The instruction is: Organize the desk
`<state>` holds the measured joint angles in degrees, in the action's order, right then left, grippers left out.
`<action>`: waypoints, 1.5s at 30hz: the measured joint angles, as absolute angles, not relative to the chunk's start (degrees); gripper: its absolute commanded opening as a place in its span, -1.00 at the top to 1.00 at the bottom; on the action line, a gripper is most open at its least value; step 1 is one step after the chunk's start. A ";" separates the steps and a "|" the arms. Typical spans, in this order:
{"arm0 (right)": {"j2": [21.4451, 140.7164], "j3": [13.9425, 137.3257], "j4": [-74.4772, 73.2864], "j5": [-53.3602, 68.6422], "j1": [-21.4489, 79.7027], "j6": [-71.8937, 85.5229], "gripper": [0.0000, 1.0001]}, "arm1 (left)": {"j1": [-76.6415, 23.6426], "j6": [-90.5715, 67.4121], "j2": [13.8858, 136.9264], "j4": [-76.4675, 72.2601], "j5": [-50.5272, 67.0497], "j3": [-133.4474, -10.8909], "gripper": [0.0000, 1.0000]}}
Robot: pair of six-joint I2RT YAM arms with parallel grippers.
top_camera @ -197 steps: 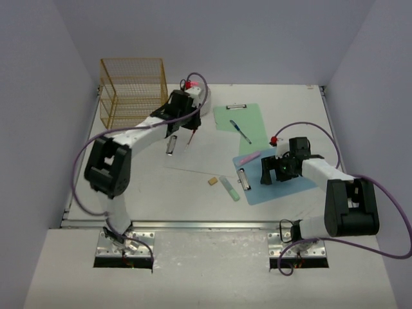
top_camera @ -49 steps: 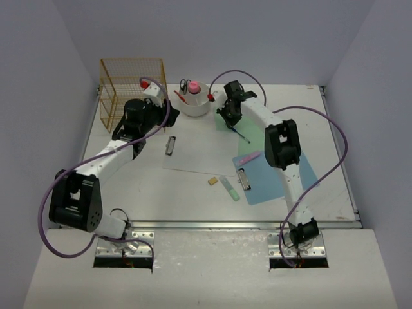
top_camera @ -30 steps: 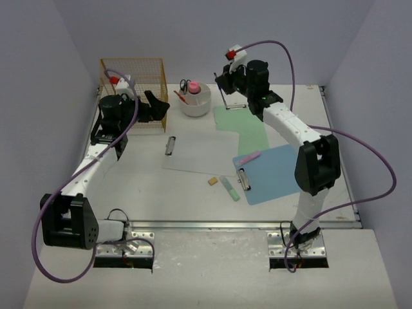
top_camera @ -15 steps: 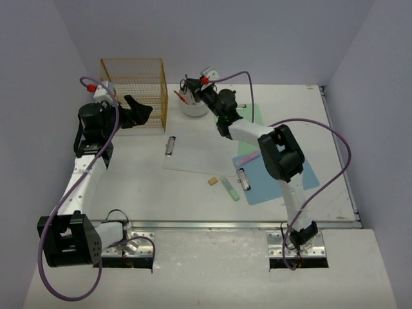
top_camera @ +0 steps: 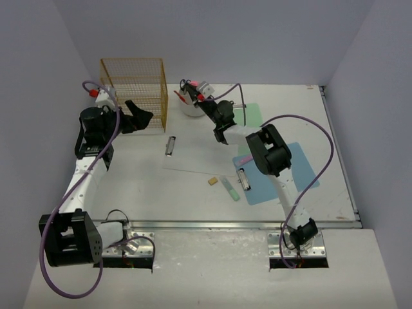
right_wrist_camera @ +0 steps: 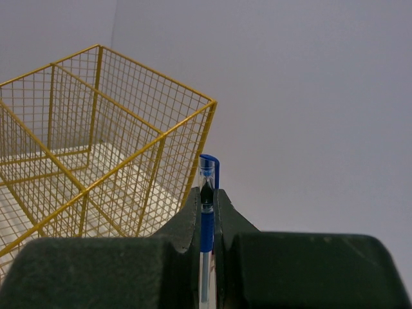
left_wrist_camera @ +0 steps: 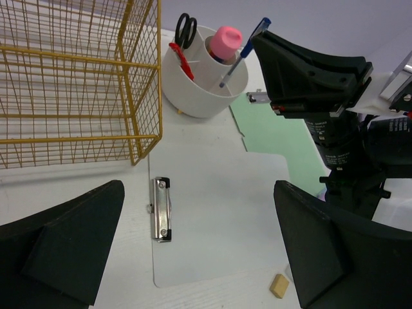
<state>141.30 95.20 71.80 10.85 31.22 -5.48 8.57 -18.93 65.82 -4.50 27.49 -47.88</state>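
Observation:
The desk (top_camera: pixel 129 187) is a white tabletop between pale walls. My right gripper (top_camera: pixel 199 103) reaches over the white cup (top_camera: pixel 185 108) at the back and is shut on a blue pen (right_wrist_camera: pixel 206 219). In the left wrist view that blue pen (left_wrist_camera: pixel 241 55) slants down into the cup (left_wrist_camera: pixel 199 90), beside black scissors (left_wrist_camera: pixel 185 29) and a pink-capped item (left_wrist_camera: pixel 226 40). My left gripper (top_camera: pixel 143 116) hangs open next to the yellow wire basket (top_camera: pixel 132 90), holding nothing; its fingers (left_wrist_camera: pixel 64 251) frame a white clipboard (left_wrist_camera: pixel 206 219).
A green clipboard (top_camera: pixel 254 116) and a blue clipboard (top_camera: pixel 283 177) lie right of centre, with a pink pen (top_camera: pixel 246 156) between them. A tan eraser (top_camera: pixel 212 181) and a pale green bar (top_camera: pixel 230 188) sit mid-desk. The white clipboard's metal clip (top_camera: pixel 170 145) lies left of centre.
The right arm has swung left from above the green clipboard to the cup, carrying the blue pen. The left arm has drawn back slightly beside the basket, still open.

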 measured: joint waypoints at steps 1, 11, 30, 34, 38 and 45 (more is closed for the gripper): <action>141.71 95.85 71.99 11.42 31.22 -5.88 1.00 | 8.63 -18.94 65.96 -4.49 27.60 -47.70 -1.00; 144.86 98.47 73.36 15.37 31.22 -8.43 0.65 | 9.33 -18.94 66.76 -4.91 28.42 -47.55 -1.00; 138.32 89.41 69.77 17.99 31.01 -9.15 0.32 | 9.54 -20.34 66.87 -5.28 29.72 -47.00 -1.00; 125.72 79.14 64.02 17.06 30.09 -8.95 0.37 | 9.54 -19.53 66.75 -4.91 30.16 -47.00 -1.00; 108.50 72.98 45.87 22.27 25.58 -10.27 0.37 | 9.54 -16.04 65.82 -3.27 30.89 -47.03 -1.00; 97.31 88.02 -6.03 35.80 13.99 -35.15 0.27 | 9.54 -8.45 63.20 -1.52 35.88 -47.00 -1.00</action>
<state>97.31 88.02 -6.03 35.80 13.99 -35.15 9.54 -8.45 63.20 -1.52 35.88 -47.00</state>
